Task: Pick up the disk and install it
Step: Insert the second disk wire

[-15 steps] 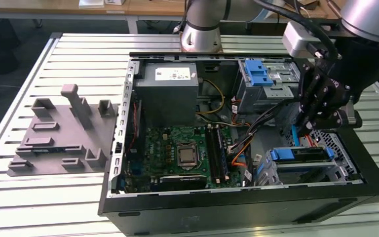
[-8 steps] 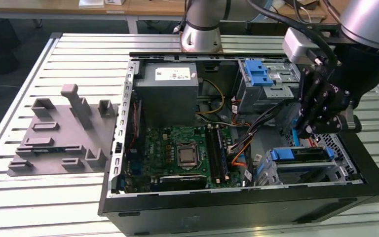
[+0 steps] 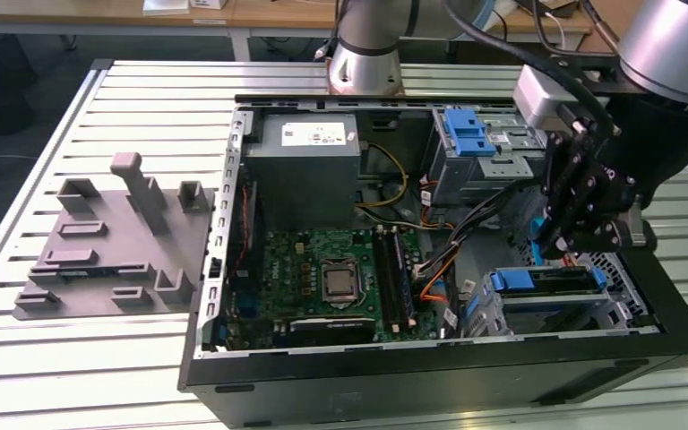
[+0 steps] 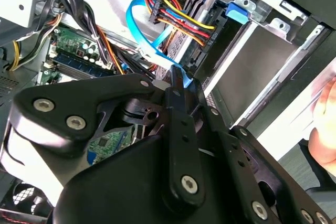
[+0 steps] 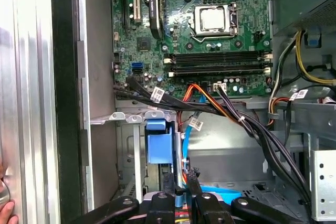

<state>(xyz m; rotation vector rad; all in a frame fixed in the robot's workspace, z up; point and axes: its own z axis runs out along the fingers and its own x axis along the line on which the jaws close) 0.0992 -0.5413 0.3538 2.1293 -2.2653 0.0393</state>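
Inside the open black computer case [image 3: 440, 376], the black gripper [image 3: 565, 255] hangs beside the blue-railed, silver-grey disk [image 3: 547, 285]; its fingers are drawn close together

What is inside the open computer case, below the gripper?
Inside the computer case, the disk sits in its bay below the gripper, beside the motherboard and cables. The arm covers the bay's far end.

— Where is the arm?
— It reaches down at the exterior view's right, gripper [image 3: 583, 235] pointing downward.
— And the fingers [image 5: 169, 195]?
— Drawn close together in the first wrist view, seemingly pinching something thin; hard to say.
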